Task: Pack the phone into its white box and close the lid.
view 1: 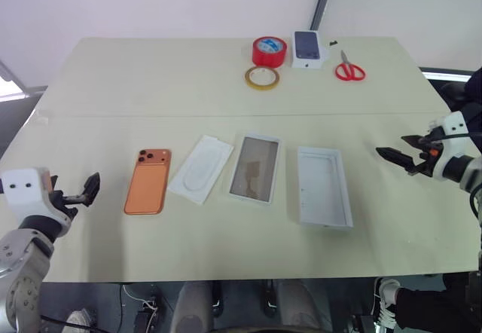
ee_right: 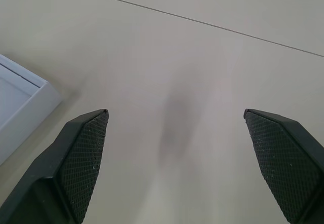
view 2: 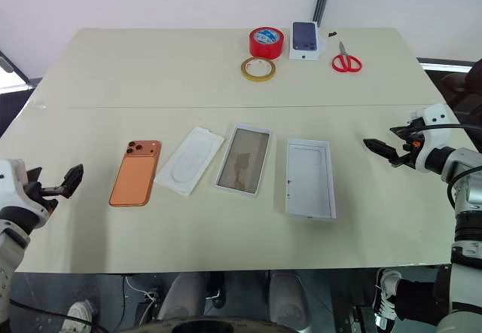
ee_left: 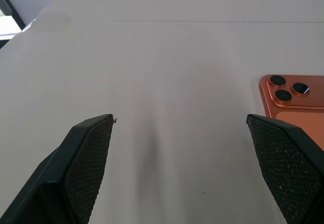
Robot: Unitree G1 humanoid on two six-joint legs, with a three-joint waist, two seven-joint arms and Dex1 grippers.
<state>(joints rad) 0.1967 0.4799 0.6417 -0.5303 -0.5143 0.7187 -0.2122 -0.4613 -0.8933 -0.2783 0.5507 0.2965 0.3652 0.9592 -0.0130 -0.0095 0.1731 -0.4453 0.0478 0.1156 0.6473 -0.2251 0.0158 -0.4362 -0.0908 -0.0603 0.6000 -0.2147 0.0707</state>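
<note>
The orange phone (view 1: 147, 181) lies camera side up on the table's left half. To its right come a white moulded insert (view 1: 200, 169), then the shallow white box (view 1: 254, 168) with a brownish glossy inside, then a larger white tray, the lid (view 1: 324, 186), open side up. My left gripper (view 1: 89, 188) hovers open just left of the phone, whose lens corner (ee_left: 296, 100) shows beside my left fingers (ee_left: 91, 158). My right gripper (view 1: 395, 156) stands open to the right of the lid, apart from it. A corner of the lid (ee_right: 20, 102) shows in the right wrist view.
At the table's far side stand a red tape roll (view 1: 269, 50), a flat yellowish tape ring (view 1: 261, 77), a small white box picturing a dark phone (view 1: 308, 49) and red scissors (view 1: 349, 69). A seam (view 1: 226, 114) crosses the beige tabletop.
</note>
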